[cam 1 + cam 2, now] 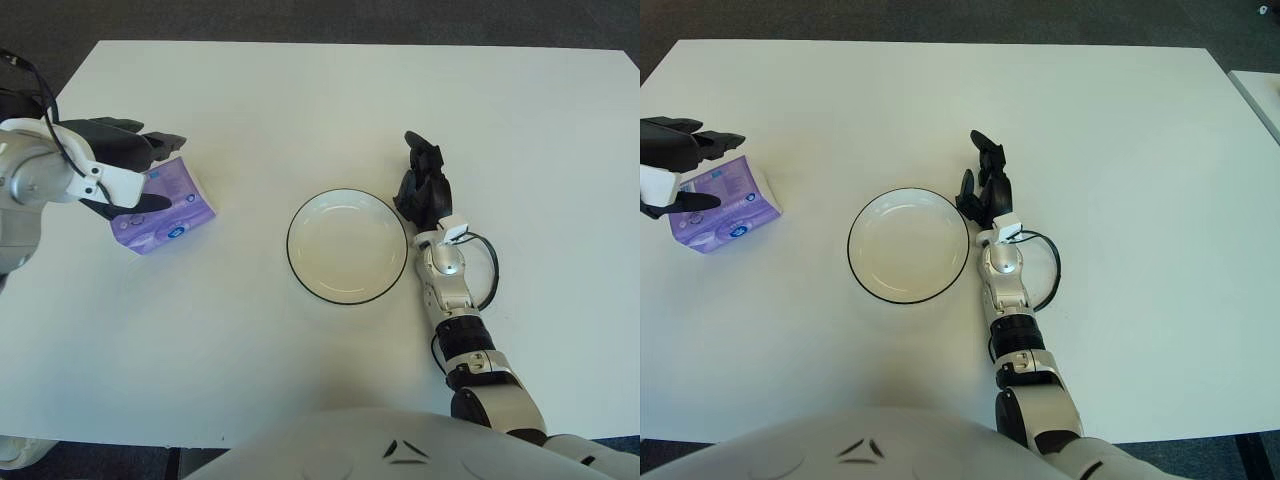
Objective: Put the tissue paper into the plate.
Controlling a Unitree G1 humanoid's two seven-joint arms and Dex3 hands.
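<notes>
At the left edge of the frame the left hand point(125, 170) is over the tissue pack point(165, 208). Its dark fingers point(150, 140) are spread along the pack's upper edge and the thumb reaches across its purple top, so the hand brackets the pack; whether it truly has a firm grip on it cannot be told from here. The pack itself is a small purple packet with a pale label, lying tilted in the left middle of the frame, well apart from the plate.

The plate point(300, 275) sits near the centre of the frame: white, round, with a thin dark rim, nothing in it.

Just to the right of the plate is the right hand point(985, 190), close by its rim, fingers loosely extended toward the top of the frame and holding nothing. Its silver forearm runs down toward the lower right, with a thin black cable point(1050, 275) looping beside the wrist.

Everything stands on a broad white table point(320, 100) that fills nearly the whole view. Beyond its far edge, along the top of the frame, a strip of dark grey floor point(330, 20) shows. At the bottom edge the robot's own pale chest point(400, 445) bulges into view.
</notes>
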